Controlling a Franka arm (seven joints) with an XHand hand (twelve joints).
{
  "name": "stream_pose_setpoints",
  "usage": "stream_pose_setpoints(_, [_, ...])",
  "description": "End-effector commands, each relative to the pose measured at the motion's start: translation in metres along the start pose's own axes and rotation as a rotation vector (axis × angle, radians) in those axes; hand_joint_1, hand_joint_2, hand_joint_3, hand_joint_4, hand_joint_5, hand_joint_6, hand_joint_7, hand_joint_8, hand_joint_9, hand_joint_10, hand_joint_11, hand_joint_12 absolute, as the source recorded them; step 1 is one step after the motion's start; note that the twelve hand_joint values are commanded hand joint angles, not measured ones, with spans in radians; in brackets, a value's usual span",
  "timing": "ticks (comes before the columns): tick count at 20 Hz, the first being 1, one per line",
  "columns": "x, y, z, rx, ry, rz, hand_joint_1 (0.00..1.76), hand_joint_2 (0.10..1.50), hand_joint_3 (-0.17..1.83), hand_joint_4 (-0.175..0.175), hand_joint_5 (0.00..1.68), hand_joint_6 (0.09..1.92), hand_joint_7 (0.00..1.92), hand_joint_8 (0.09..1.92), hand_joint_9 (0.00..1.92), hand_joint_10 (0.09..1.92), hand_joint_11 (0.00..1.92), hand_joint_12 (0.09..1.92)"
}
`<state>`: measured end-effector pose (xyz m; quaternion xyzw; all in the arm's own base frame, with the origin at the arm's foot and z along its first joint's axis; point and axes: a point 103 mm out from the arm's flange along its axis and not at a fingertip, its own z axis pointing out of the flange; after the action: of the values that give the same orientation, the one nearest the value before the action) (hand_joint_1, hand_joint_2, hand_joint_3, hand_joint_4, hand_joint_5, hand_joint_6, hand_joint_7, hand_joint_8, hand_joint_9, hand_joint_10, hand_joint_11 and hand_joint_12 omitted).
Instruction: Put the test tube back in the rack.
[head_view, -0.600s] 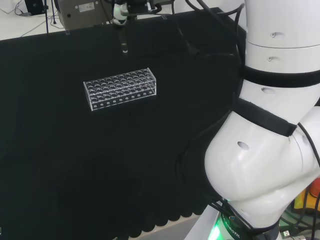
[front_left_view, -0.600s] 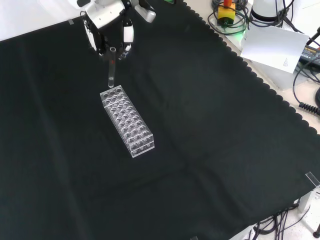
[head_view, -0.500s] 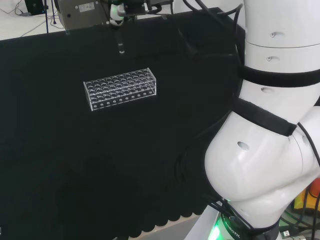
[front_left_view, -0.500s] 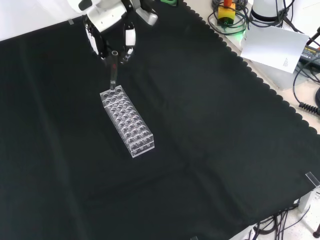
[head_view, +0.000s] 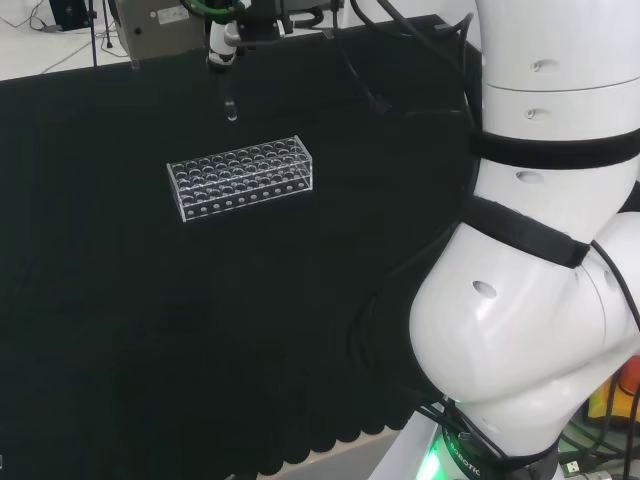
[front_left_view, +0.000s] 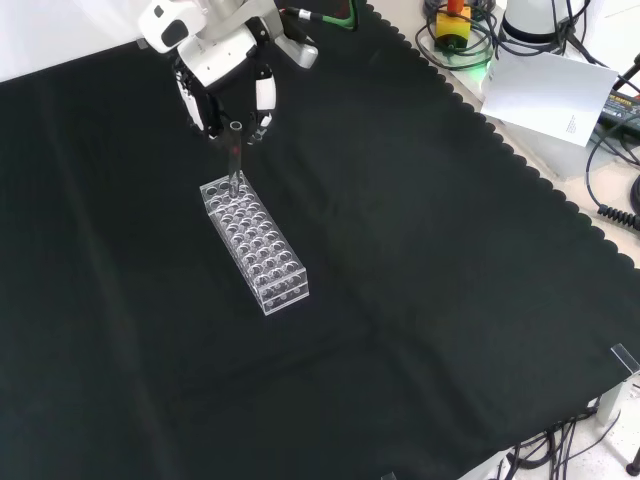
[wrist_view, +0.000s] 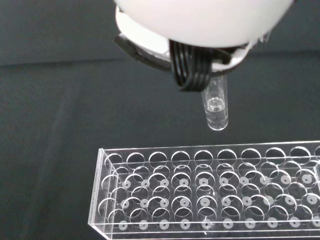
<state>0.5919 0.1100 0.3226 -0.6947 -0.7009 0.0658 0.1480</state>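
A clear test tube (front_left_view: 234, 155) hangs upright from the black and white hand (front_left_view: 222, 60), whose fingers pinch its upper end. In the front view the tube's lower tip sits over the far end of the clear rack (front_left_view: 256, 242). The head view shows the tube (head_view: 231, 103) beyond the rack (head_view: 241, 176), under the hand (head_view: 222, 35) at the bench's far edge. From the wrist, the tube's round bottom (wrist_view: 216, 107) hovers above the rack (wrist_view: 210, 192), just outside its nearest row of holes. All the rack's holes look empty.
White arm links (head_view: 545, 250) fill the right of the head view. In the front view, a white sheet (front_left_view: 548, 92), cables and gear (front_left_view: 455, 30) lie past the cloth's scalloped edge at the top right. Bare black cloth (front_left_view: 430, 300) surrounds the rack.
The hand has carried the tube toward the rack: leftward in the head view, down and slightly right in the front view, so the tip now overlaps the rack's far end there.
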Motion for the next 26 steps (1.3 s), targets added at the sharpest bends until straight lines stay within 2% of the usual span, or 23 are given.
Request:
stream_pose_setpoints(1, [-0.008,0.012,0.010,0.026,0.041,0.021,1.44,0.59,0.68,-0.175,1.28,0.47,1.45,0.66,1.57,0.09,1.23,0.88])
stream_pose_setpoints(13, [-0.007,0.037,0.039,0.073,0.090,0.008,1.44,0.58,0.68,-0.175,1.28,0.47,1.45,0.66,1.57,0.09,1.23,0.88])
stream_pose_setpoints(26, [-0.007,0.057,0.062,0.120,0.093,0.002,1.44,0.59,0.68,-0.175,1.28,0.47,1.45,0.66,1.57,0.09,1.23,0.88])
